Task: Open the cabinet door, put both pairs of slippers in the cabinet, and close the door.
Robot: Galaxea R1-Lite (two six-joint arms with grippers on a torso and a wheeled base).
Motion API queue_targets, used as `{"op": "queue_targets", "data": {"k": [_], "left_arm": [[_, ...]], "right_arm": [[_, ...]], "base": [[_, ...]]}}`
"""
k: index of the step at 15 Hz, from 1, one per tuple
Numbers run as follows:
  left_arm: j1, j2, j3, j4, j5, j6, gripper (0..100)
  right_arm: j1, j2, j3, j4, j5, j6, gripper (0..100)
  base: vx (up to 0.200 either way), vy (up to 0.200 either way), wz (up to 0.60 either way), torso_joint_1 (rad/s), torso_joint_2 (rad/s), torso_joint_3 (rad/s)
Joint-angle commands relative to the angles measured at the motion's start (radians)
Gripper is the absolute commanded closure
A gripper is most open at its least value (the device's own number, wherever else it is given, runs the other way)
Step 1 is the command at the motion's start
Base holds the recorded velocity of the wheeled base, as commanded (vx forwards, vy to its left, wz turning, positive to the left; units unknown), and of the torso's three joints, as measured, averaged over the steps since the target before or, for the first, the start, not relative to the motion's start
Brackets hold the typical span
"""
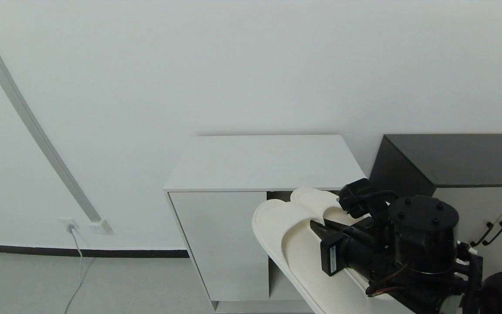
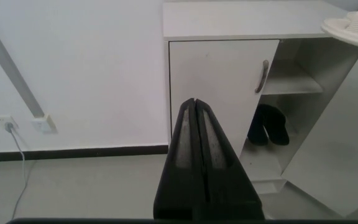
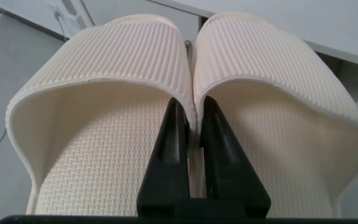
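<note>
A pair of cream ribbed slippers (image 1: pixel 292 235) hangs in the air in front of the white cabinet (image 1: pixel 259 163), level with its top edge. My right gripper (image 3: pixel 191 111) is shut on the pair, pinching the two inner walls together between its fingers. The cabinet's right half stands open, and its left door (image 2: pixel 219 93) with a metal handle (image 2: pixel 263 76) is closed. A black pair of slippers (image 2: pixel 269 124) lies on the lower shelf inside. My left gripper (image 2: pixel 194 102) is shut on nothing, in front of the cabinet's left door. The cream slippers' tip (image 2: pixel 356 26) shows above the opening.
The opened door panel (image 2: pixel 334 155) swings out at the right of the opening. A dark-topped cabinet (image 1: pixel 456 159) with two handled doors stands right beside the white one. A wall socket with a cable (image 1: pixel 70 226) sits low on the left; grey floor lies in front.
</note>
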Motion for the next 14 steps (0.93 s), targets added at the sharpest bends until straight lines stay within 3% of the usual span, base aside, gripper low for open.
{"op": "queue_targets", "data": {"k": [1, 6, 14], "left_arm": [[0.000, 0.000, 0.000, -0.001, 0.000, 0.000, 100], [0.000, 0.000, 0.000, -0.001, 0.000, 0.000, 100], [0.000, 0.000, 0.000, 0.001, 0.000, 0.000, 100]], "right_arm": [[0.000, 0.009, 0.001, 0.000, 0.000, 0.000, 100], [0.000, 0.009, 0.004, 0.000, 0.000, 0.000, 100], [0.001, 0.006, 0.012, 0.000, 0.000, -0.002, 100]], "base": [[0.000, 0.000, 0.00, 0.000, 0.00, 0.000], [0.000, 0.000, 0.00, -0.020, 0.04, 0.024], [0.000, 0.000, 0.00, -0.165, 0.37, 0.215]]}}
